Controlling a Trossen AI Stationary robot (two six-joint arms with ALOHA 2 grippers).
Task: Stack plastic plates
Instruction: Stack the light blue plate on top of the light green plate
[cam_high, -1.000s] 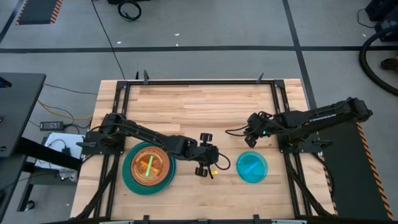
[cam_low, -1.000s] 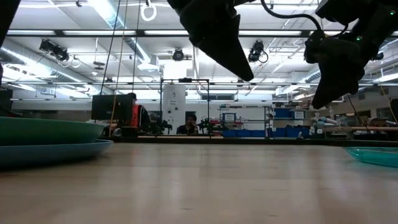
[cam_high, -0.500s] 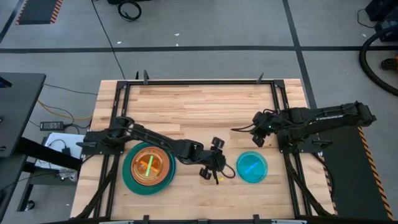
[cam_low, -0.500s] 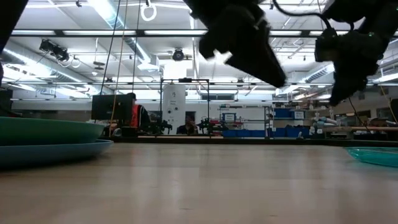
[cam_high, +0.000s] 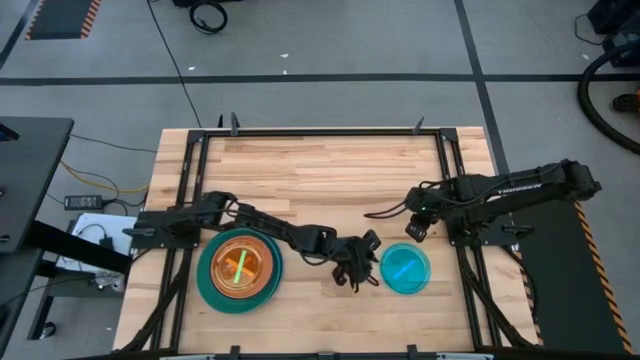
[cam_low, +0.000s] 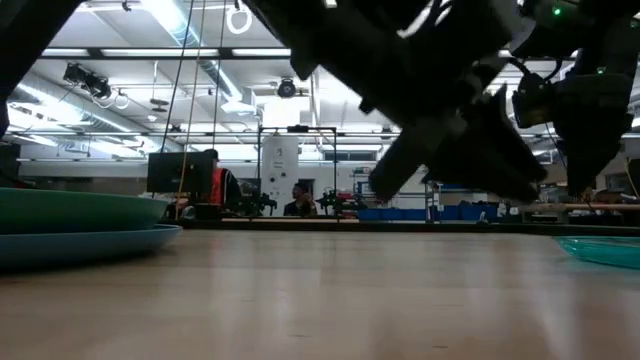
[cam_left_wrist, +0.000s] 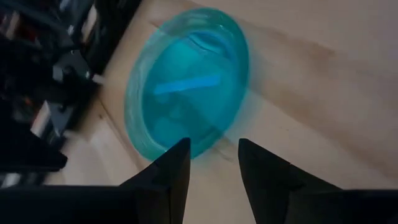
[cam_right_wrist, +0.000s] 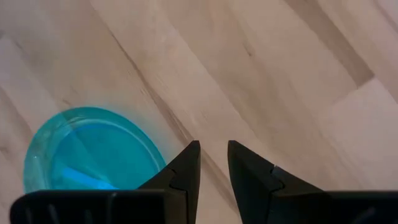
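A small translucent cyan plate (cam_high: 405, 268) lies flat on the wooden table, near its front right. My left gripper (cam_high: 362, 272) reaches across to that plate's left rim and hangs just above the table. Its fingers are open, with the near rim of the plate (cam_left_wrist: 186, 81) just ahead of the fingertips (cam_left_wrist: 213, 149) and nothing between them. At the front left stands a stack (cam_high: 240, 268): a large teal plate at the bottom, an orange one on it, green showing in the middle. My right gripper (cam_high: 412, 232) hovers open just beyond the cyan plate (cam_right_wrist: 87, 149), pointing down.
A black metal frame (cam_high: 320, 132) runs along the table's far edge and down both sides. Bare wood (cam_high: 320, 190) fills the middle and far half of the table. Beyond the table the low view shows a workshop with people (cam_low: 215, 185) seated far off.
My left gripper has gone toward the table's right edge and down, away from the stack and up to the cyan plate's rim, rolling about its own axis as it went. My right gripper has moved a little to the right and toward the front and tipped further downward. No plate has moved.
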